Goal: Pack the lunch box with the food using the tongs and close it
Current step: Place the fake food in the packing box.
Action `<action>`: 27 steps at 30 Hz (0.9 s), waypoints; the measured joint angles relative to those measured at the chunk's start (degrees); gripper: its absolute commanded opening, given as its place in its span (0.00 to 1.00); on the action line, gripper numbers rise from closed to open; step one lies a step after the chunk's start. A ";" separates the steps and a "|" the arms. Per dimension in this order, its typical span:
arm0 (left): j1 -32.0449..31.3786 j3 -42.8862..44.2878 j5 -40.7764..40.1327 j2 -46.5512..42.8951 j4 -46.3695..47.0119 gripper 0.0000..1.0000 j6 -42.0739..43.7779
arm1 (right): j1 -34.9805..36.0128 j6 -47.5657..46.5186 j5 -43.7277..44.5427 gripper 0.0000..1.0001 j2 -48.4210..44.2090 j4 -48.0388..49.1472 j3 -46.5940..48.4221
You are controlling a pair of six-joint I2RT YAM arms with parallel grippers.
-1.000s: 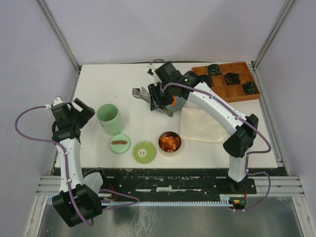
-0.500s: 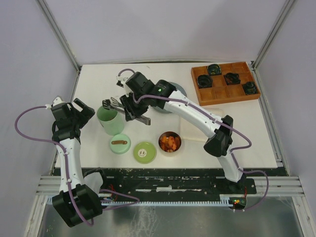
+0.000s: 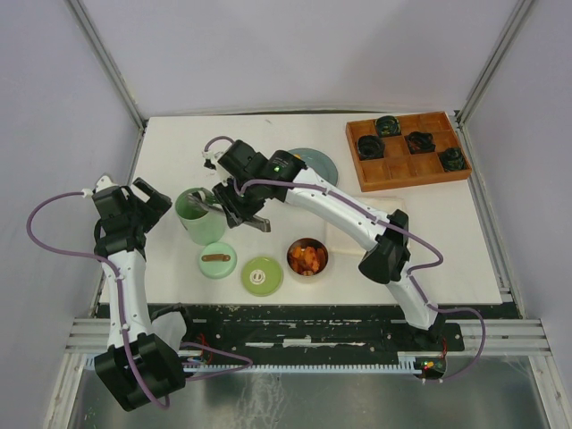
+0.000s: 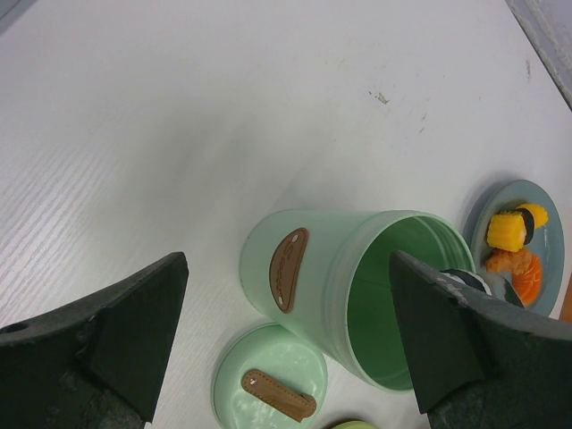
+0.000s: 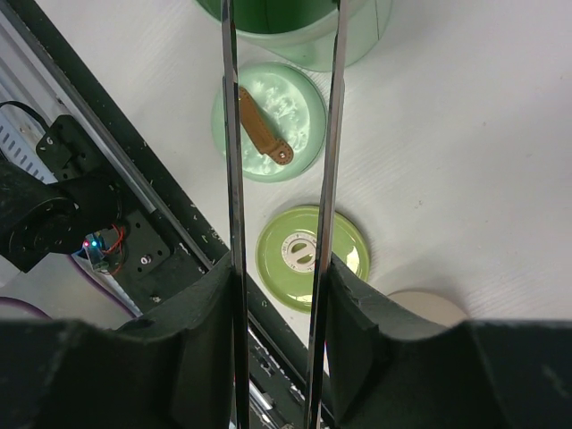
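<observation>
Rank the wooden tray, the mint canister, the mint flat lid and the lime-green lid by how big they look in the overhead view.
1. wooden tray
2. mint canister, partly covered by the tongs
3. lime-green lid and mint flat lid: these look nearly alike, so there is no clear order between them.

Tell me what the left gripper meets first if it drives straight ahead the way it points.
Most likely the open mint-green cylindrical canister, lying straight ahead between the left gripper's spread fingers, though depth is unclear.
</observation>
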 measured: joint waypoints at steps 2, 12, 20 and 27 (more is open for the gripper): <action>0.00 0.00 0.00 0.00 0.00 0.99 0.00 | 0.04 -0.11 0.15 0.45 0.00 -0.11 0.07; 0.00 0.00 0.00 0.00 0.00 0.99 0.00 | 0.11 -0.39 0.50 0.50 0.00 0.09 0.04; 0.00 0.00 0.02 0.24 0.00 0.99 0.00 | 0.11 -0.39 0.52 0.51 -0.17 1.49 -0.17; 0.00 0.00 0.02 0.26 0.02 0.99 0.00 | 0.11 -0.37 0.52 0.52 -0.81 1.66 -0.74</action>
